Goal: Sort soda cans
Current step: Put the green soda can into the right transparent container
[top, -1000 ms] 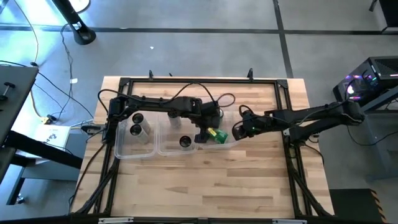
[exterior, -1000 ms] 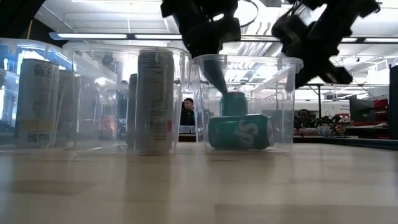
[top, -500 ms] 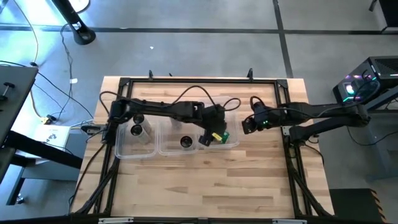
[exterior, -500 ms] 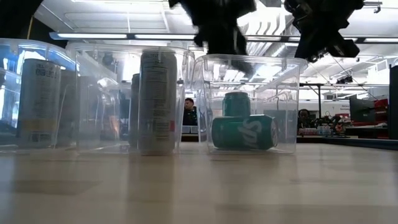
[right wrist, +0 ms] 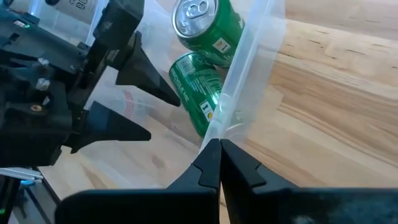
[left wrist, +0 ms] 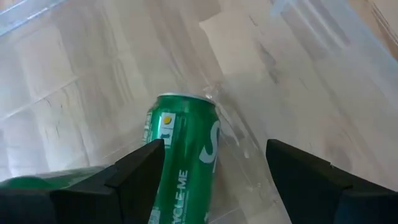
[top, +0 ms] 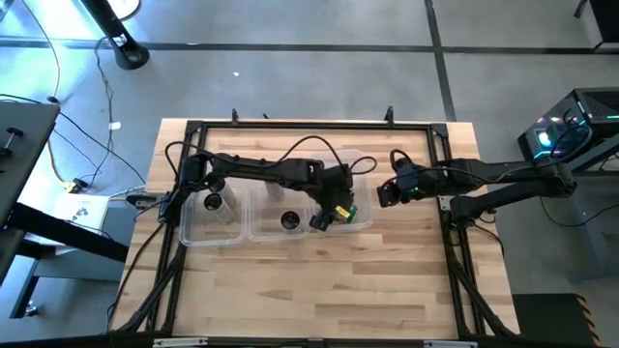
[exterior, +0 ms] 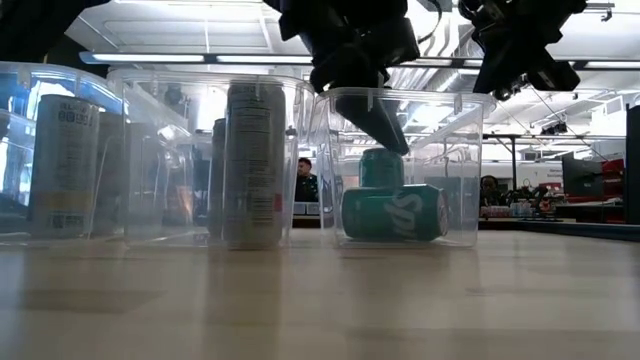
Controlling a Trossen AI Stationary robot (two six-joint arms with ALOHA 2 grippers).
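From above, I see three clear tubs [top: 208, 235] in a row on the table [top: 319, 290]. My left gripper [top: 332, 206] is down in the right tub, over a green can [top: 346, 212]. My right gripper [top: 385, 192] waits just beside that tub, outside it.

From table height, the green can [exterior: 394, 212] lies on its side in the right tub, at the front wall. A second green can [exterior: 380, 167] stands behind it. A tall pale can [exterior: 252, 165] stands in the middle tub. The left gripper hangs just above the lying can.

Through my left wrist, its fingers [left wrist: 134, 180] are spread apart, one on each side of the lying can [left wrist: 186, 165], not pressing it.

Through my right wrist, its fingers [right wrist: 205, 171] are pressed tight together and hold nothing.

I think the can is light, hard, smooth and round, so it can roll or slip. It may dent if I squeeze hard. I would grab it across the round middle.
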